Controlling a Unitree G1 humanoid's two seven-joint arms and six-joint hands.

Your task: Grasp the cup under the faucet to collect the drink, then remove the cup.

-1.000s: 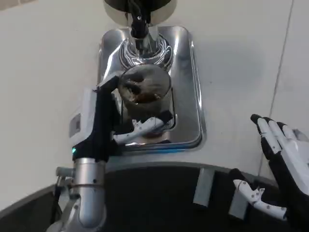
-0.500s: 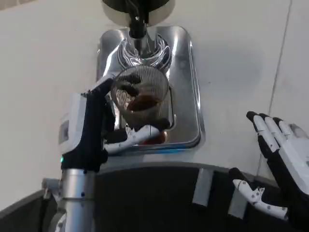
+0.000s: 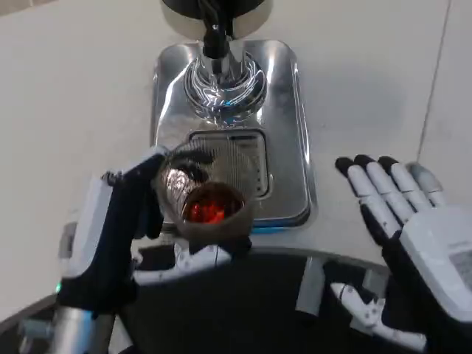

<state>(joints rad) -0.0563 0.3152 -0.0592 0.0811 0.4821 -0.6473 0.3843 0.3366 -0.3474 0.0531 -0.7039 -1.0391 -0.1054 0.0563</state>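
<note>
Your cup (image 3: 209,210) holds red drink and is held up off the near edge of the steel drip tray (image 3: 284,133), clear of the faucet (image 3: 215,40), so collecting looks done. Your left hand (image 3: 122,228) wraps it from the side to keep it level. Your right hand (image 3: 413,236) waits beside the tray, fingers spread, holding nothing.

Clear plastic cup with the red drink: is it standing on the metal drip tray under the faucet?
No: the left hand holds the clear plastic cup lifted off the tray's front edge, away from the faucet.
</note>
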